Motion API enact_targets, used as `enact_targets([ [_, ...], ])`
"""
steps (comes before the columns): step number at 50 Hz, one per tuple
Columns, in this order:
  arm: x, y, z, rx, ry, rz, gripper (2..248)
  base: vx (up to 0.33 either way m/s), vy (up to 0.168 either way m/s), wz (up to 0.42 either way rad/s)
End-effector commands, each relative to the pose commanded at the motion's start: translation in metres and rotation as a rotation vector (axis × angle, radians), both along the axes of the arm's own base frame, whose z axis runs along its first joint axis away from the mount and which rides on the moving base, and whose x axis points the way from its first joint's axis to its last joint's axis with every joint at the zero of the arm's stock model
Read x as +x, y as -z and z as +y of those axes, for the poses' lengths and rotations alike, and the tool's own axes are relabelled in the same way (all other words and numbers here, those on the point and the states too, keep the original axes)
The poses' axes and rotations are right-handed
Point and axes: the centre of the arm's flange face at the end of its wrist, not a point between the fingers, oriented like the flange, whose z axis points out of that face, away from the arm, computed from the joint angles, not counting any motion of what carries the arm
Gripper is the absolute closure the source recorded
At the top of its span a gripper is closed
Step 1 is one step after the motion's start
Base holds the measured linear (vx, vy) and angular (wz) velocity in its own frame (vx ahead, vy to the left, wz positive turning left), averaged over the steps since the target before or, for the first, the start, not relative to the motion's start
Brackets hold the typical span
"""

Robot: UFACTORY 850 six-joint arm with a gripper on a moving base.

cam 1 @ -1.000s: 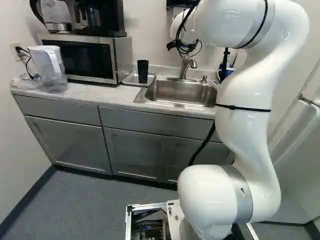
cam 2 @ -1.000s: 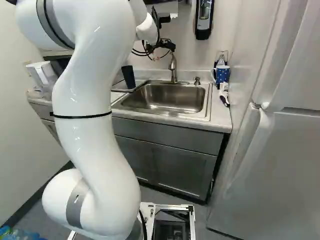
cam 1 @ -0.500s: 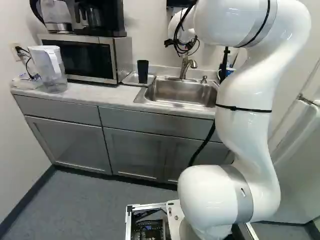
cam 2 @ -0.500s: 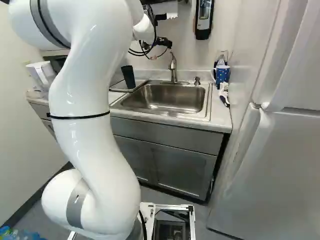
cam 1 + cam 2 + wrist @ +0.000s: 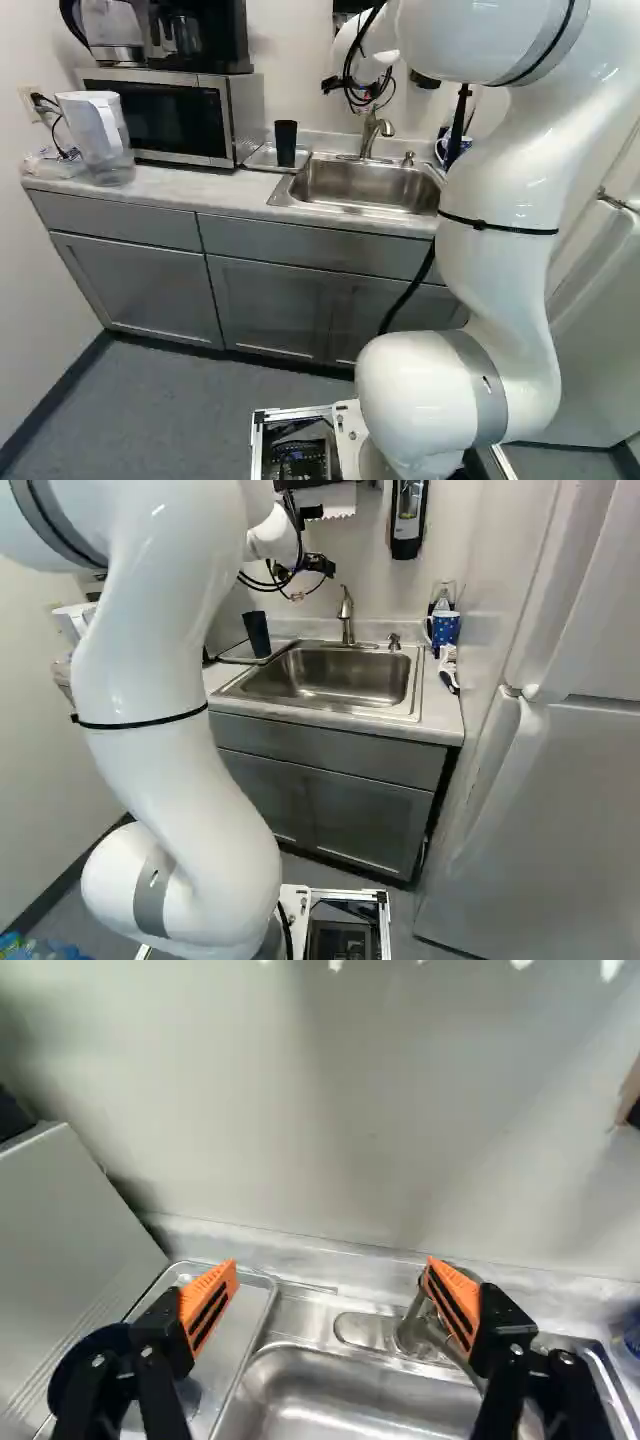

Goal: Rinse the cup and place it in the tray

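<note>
Spread wide, end effector (image 5: 330,1263), holding nothing. Below & off toward microwave (image 5: 160,115): cup (image 5: 286,143), upright in tray (image 5: 248,1315), long axis vert. Opp. side: faucet (image 5: 347,617). Rinsed or not, can't tell. If going for cup, prob. shift microwave-side, then drop w/ fingers straddling it; poss. risk, tipping cup.

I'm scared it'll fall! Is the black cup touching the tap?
Apart. The left base view shows wall between the black cup, standing in the tray, and the tap.
</note>
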Motion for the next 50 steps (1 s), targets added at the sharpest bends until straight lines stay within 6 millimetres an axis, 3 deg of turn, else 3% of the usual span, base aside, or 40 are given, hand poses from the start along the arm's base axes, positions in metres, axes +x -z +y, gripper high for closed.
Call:
enact_targets([
  [25, -0.046, 0.005, 0.014, -0.001, -0.013, 0.11, 3, 0.0, 0.0, 0.0],
  [50, -0.093, 0.016, 0.014, -0.004, 0.001, 0.276, 3, 0.0, 0.0, 0.0],
])
